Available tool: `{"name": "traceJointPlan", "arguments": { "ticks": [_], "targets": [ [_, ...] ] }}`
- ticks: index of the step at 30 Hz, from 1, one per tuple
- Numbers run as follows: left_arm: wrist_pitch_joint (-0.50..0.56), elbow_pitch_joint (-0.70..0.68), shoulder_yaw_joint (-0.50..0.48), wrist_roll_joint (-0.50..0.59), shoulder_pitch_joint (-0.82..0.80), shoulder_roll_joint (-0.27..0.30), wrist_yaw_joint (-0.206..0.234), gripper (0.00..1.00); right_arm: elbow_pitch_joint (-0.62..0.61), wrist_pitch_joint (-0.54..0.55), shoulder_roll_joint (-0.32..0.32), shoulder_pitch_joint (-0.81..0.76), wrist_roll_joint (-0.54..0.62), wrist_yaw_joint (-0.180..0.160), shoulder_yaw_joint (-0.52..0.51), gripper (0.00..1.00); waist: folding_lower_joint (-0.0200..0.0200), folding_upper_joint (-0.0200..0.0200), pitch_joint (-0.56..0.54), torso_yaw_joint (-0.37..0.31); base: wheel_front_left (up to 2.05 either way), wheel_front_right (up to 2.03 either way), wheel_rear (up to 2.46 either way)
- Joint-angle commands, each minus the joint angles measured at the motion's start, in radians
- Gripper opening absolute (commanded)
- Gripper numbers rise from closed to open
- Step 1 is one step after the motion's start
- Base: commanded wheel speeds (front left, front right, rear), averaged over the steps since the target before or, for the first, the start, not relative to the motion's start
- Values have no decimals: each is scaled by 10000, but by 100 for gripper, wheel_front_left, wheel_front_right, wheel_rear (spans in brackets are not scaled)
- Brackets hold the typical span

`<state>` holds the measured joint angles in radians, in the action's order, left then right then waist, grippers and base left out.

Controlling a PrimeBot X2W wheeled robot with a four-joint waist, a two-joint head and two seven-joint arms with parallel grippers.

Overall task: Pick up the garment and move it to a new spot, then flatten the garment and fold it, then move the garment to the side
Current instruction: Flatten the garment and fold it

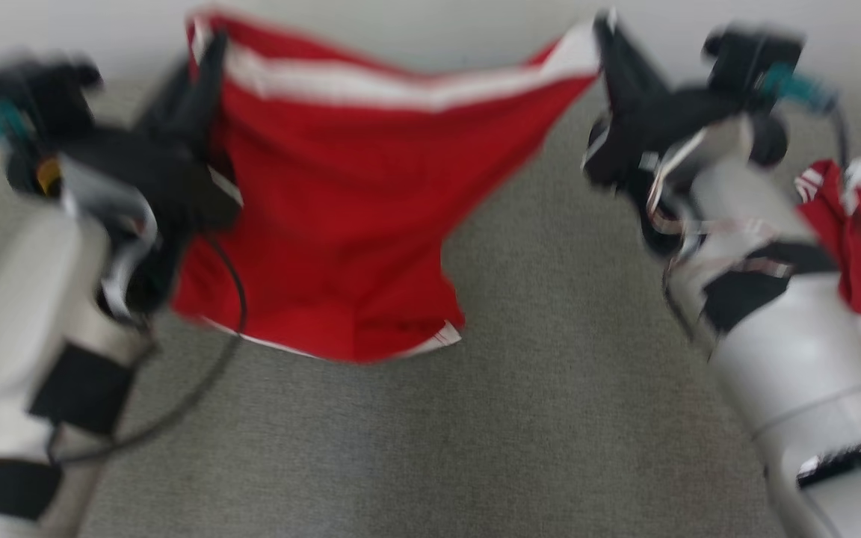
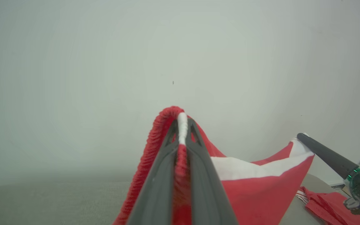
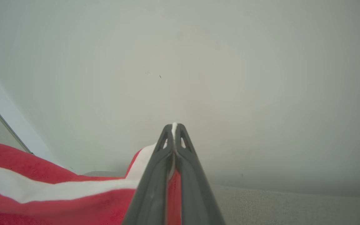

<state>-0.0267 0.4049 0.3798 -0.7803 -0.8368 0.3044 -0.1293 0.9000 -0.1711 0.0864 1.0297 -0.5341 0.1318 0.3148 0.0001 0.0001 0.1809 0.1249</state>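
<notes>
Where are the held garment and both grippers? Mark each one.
garment (image 1: 341, 224), head view, red middle panel.
left gripper (image 2: 182, 122), left wrist view, between its fingertips.
right gripper (image 3: 174, 128), right wrist view, between its fingertips.

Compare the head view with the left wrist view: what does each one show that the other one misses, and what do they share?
Head view: the pale forearms, the lower hem of the garment with its white trim, and a black cable. Left wrist view: a close look at the left fingers shut on the ribbed red edge. Both: the red garment with its white stripe stretched between the left and right fingers, and a second red garment at the right.
</notes>
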Motion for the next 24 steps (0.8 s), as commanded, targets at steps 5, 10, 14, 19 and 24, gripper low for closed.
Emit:
{"name": "traceJointPlan", "arguments": {
  "ticks": [5,10,14,19,24],
  "targets": [
    [988,750,-128,-707,-3557,426,-12,0,550,835,-29,3084,-307,-21,-290,0,-1,-1,2780,-959,0,0,0],
    [1468,1712,-150,-1035,-6241,734,-11,0,1437,1193,-144,5606,-198,-21,-783,0,-1,-1,3813,-1355,0,0,0],
    [1559,2421,-137,-1166,-8016,765,-12,0,2262,1060,-237,7395,11,-21,-1330,0,-1,-1,4241,-1578,0,0,0],
    [1452,3170,165,-1190,-9483,555,-13,0,3334,730,-273,8932,497,-21,-1830,0,-1,-1,4408,-1629,0,0,0],
    [1147,3586,514,-1250,-10117,505,-13,0,3677,477,-328,9426,942,-21,-1955,0,-1,-1,4419,-1679,0,0,0]
  ]
}}
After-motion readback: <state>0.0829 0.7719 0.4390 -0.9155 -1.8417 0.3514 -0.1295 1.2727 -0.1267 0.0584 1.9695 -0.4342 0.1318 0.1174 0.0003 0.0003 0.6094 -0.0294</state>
